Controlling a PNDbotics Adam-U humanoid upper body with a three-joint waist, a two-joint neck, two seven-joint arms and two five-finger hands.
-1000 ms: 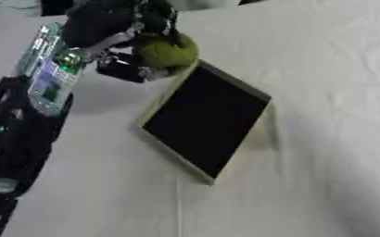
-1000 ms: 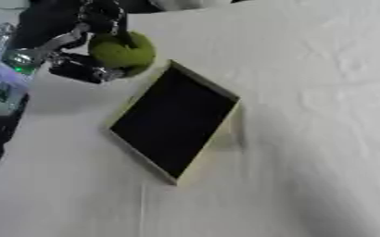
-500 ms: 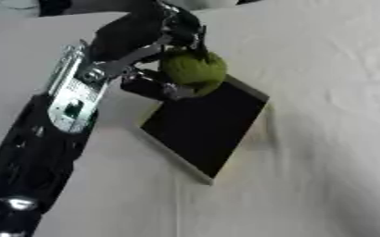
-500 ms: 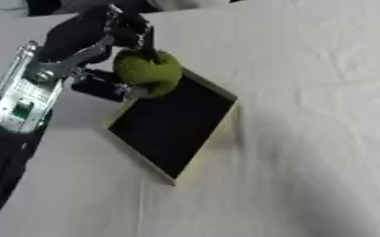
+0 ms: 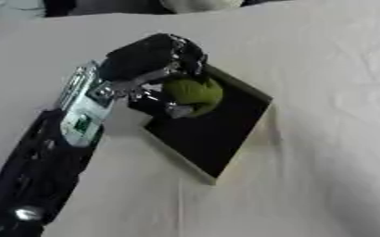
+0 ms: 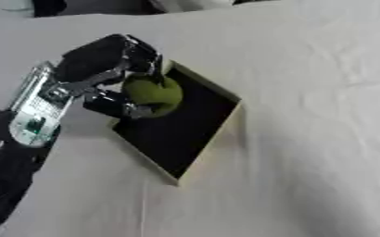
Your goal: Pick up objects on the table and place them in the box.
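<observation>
The left robot hand (image 5: 148, 62) has its fingers curled round a green round fruit (image 5: 194, 92), holding it above the far-left part of the box (image 5: 225, 134) on the bench (image 5: 323, 69). The fruit looks light, soft and fuzzy; grasp across its widest part. No legible labels or writing.

showing a left hand (image 5: 148, 60) with a glossy black, rounded back and silver metal glinting along dark fingers (image 5: 167, 109). running back from it, a forearm (image 5: 81, 111) wearing a silver-white panel with a small green marking. thickening lower down into a bulky matte black arm (image 5: 39, 180), catching a bright round silver spot near the bottom corner.
</observation>
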